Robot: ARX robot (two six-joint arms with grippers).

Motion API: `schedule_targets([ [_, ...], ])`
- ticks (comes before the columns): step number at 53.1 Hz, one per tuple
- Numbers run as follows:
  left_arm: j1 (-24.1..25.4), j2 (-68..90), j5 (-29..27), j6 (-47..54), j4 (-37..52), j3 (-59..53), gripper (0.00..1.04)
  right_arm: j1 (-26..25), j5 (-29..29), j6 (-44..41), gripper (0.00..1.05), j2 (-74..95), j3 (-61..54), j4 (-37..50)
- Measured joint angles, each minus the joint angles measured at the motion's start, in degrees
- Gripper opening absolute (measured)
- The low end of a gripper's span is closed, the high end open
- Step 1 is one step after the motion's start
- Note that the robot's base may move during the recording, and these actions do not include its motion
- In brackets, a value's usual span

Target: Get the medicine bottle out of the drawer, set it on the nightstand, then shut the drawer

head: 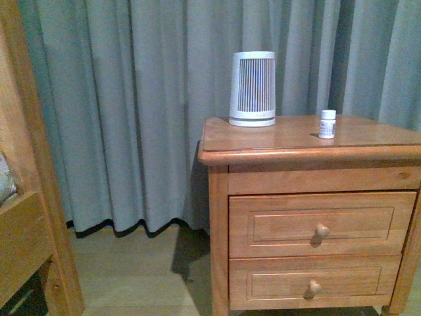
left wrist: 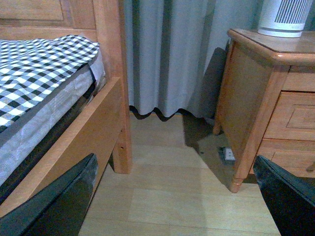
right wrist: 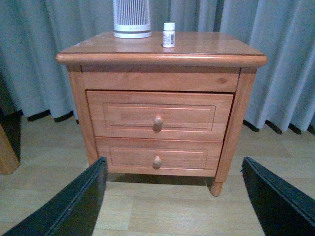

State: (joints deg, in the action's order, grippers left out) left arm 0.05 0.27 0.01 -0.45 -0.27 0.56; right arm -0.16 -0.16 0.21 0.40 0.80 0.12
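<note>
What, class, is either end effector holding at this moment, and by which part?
Nothing is held. Both end effectors are open and empty; the medicine bottle stands free on the nightstand, and the drawer is shut.

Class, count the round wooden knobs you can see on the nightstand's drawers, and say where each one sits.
2. One knob sits at the centre of the upper drawer; the other knob is centred on the lower drawer. None appears hidden.

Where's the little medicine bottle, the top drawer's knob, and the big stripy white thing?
medicine bottle (head: pixel 327 124): front view, on its label.
top drawer's knob (right wrist: pixel 158 122): right wrist view, on the round knob's face.
big stripy white thing (head: pixel 252 86): front view, on its ribbed side.
</note>
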Motion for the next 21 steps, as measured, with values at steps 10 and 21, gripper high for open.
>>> schedule_targets([
  [10,0.0,0.0,0.0,0.0,0.0,0.0,0.98,0.0,0.0,0.0,0.98,0.0,0.0,0.0],
  [21,0.0,0.0,0.0,0.0,0.0,0.0,0.98,0.0,0.0,0.0,0.98,0.0,0.0,0.0],
])
